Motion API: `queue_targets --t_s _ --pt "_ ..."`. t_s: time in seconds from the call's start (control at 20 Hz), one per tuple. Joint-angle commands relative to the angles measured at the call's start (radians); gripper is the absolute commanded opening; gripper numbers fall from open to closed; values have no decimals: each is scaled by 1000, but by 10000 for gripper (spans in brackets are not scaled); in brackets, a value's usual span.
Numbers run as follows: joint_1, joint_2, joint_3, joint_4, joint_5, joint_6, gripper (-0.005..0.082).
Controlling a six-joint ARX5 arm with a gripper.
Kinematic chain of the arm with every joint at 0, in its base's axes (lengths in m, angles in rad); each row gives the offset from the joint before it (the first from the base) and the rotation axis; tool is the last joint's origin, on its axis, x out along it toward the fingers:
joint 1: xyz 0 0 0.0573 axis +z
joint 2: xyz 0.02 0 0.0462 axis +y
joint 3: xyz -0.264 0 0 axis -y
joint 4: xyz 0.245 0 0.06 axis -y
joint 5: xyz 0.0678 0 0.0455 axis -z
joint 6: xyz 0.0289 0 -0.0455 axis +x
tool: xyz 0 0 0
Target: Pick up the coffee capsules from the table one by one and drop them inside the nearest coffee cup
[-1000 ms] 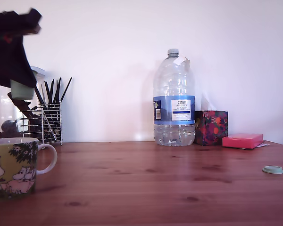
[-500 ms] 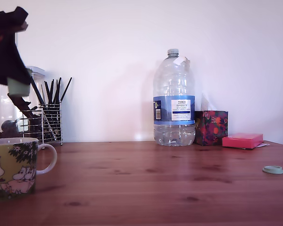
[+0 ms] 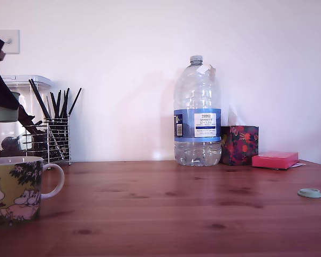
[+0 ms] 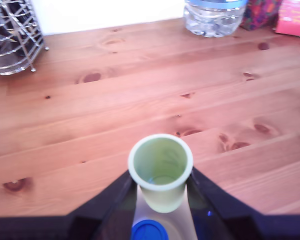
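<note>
Reddish wooden table (image 3: 166, 209) | pale green capsule (image 4: 161, 170) clamped between jaws of gripper (image 3: 4, 110), raised above mug (image 3: 16, 190) at exterior view's left edge | long axis roughly upright; wrist view shows its round end | blue disc on gripper's palm beneath it | table middle bare; water bottle (image 3: 197, 112) at wall
</note>
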Motion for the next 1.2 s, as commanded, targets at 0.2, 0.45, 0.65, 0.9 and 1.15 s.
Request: queue_targets --t_s 0.2,0.45,0.65,0.9,1.15 --pt "42 91 -18 19 70 27 236" --pt "42 185 -4 23 82 51 236" --pt "42 215 25 -16 82 63 236" --pt "42 215 55 -66 83 73 236" --pt "42 215 57 -83 84 73 236"
